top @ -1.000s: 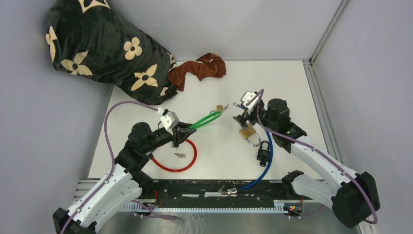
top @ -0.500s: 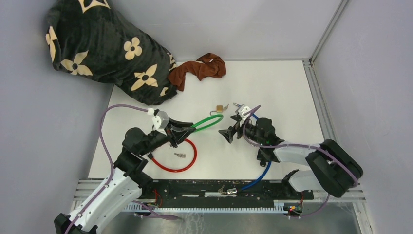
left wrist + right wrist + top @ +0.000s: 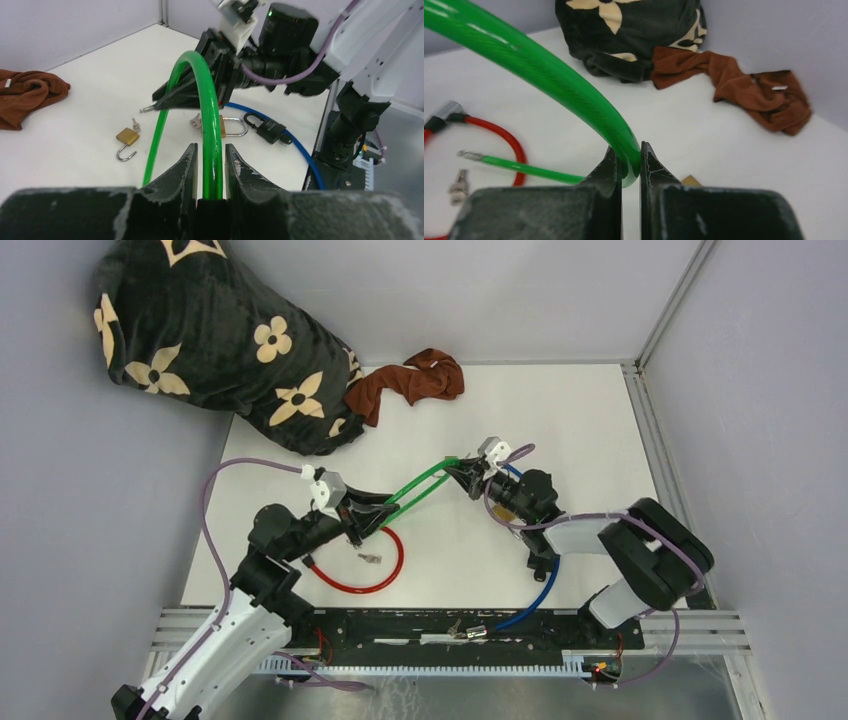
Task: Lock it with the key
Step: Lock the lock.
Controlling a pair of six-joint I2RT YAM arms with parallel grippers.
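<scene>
Holding: you had the left arm on the green cable (image 3: 420, 483), lifted off the tabletop (image 3: 590, 420) as an arch.
Left jaws: closed on the near end of the green cable, which ran out between the fingers; this looked like your anchor.
Right jaws: shut and empty, right beside the far bend of the green cable.
Free end: the metal tip (image 3: 469, 155) hung loose below the green cable, in no lock body that I could see.
Key: a key (image 3: 370, 558) lay on the tabletop near the green cable's near end, inside the red cable (image 3: 392, 565); neither jaws held it.
Padlocks: a small open brass padlock (image 3: 127, 137) lay just beside the green cable's far bend; a second brass padlock (image 3: 223, 126) and a black padlock (image 3: 272, 134) lay beyond it, by the blue cable (image 3: 546, 588).
Progress: my judgement was that locking had not begun.
Next: with only the left jaws occupied, you could have used the right for the key.
</scene>
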